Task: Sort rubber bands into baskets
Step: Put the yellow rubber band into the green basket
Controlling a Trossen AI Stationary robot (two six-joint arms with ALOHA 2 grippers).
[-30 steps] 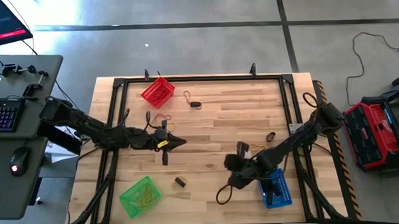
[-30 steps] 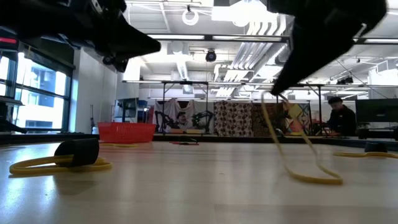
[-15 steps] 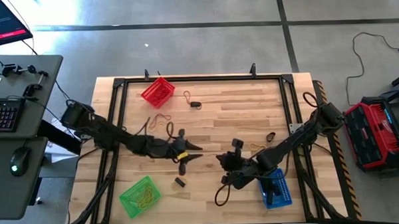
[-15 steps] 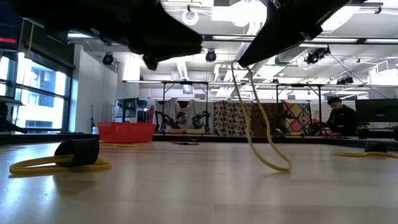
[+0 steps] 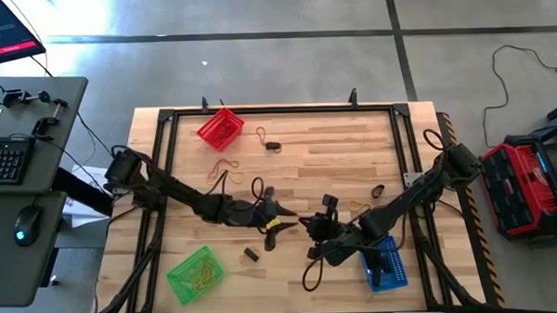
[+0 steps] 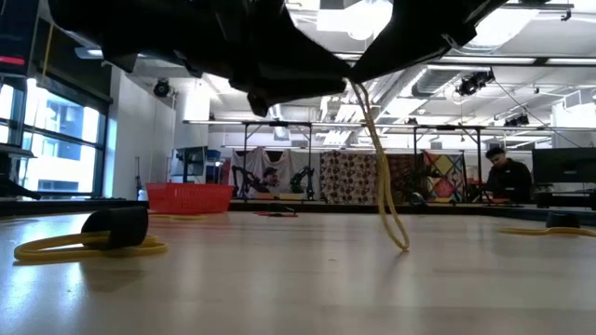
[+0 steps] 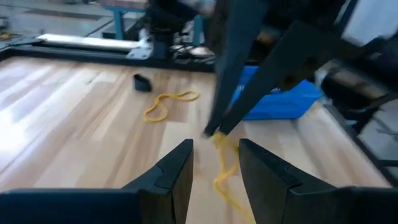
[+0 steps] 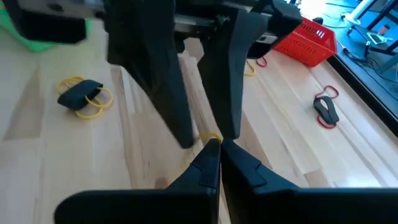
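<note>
A yellow rubber band [image 6: 382,167] hangs from my right gripper [image 8: 219,149], which is shut on it above the table's middle [image 5: 307,222]. My left gripper [image 7: 216,162] reaches in from the left [image 5: 281,219]. It is open, one finger on each side of the hanging band, close to the right fingertips. The red basket [image 5: 221,128] stands far left, the green basket [image 5: 195,274] near left and the blue basket [image 5: 386,262] near right. More bands lie loose: a black and yellow pair [image 5: 251,254], a tan one [image 5: 225,168] and a yellow one [image 5: 359,206]. My right gripper pinches the yellow band's upper end [image 8: 210,137] between its two shut fingertips, slanting down from the table's right side. The band hangs slack below them as a long narrow loop. Its lower end [image 6: 402,246] reaches the table top.
A black band with a red one [image 5: 272,146] lies near the red basket, and another black one [image 5: 377,190] lies right of centre. A dark frame [image 5: 258,111] runs round the table's edges. Bare wood [image 5: 306,155] lies between the arms and the far edge.
My left gripper has moved toward the table's right, up to the right gripper, and has opened. My right gripper has turned at the wrist while staying nearly in place. The hanging band has swung in and now hangs steeper, its lower end drawn along the table.
</note>
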